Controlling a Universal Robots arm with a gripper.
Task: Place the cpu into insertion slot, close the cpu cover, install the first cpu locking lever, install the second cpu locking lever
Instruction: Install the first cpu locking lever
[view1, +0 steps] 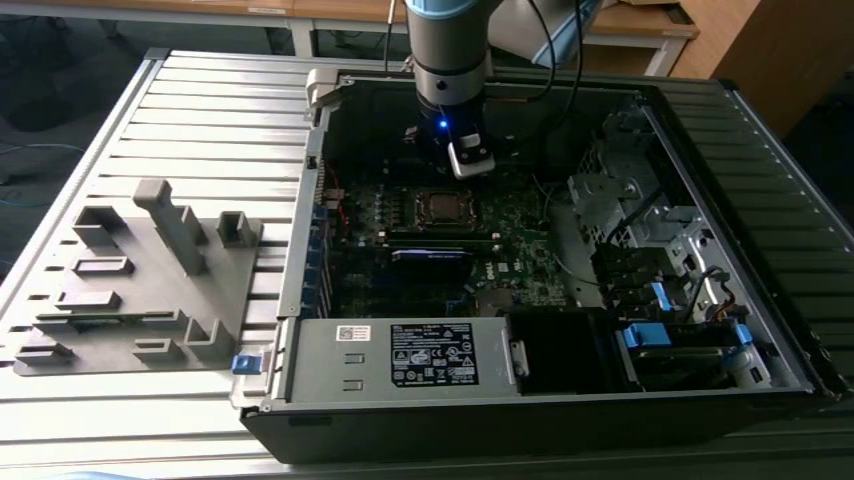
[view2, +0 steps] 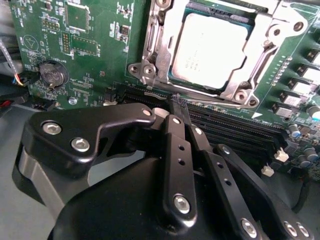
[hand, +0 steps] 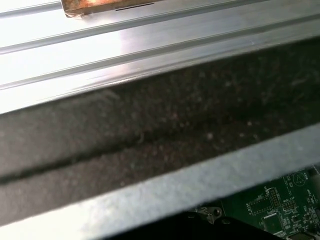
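Right up close, the pincer (view2: 177, 102): matte black bolted links, slim fingers pressed together with nothing between them, tips just beside the socket's edge, over the long black card slots (view2: 235, 130). Beyond, the cpu (view2: 212, 50), a flat square with a dull silver top, sits in the insertion slot (view1: 441, 206). The cpu cover (view2: 161, 40), a shiny metal frame, lies flat around it, with green circuit board (view2: 100, 30) all round.
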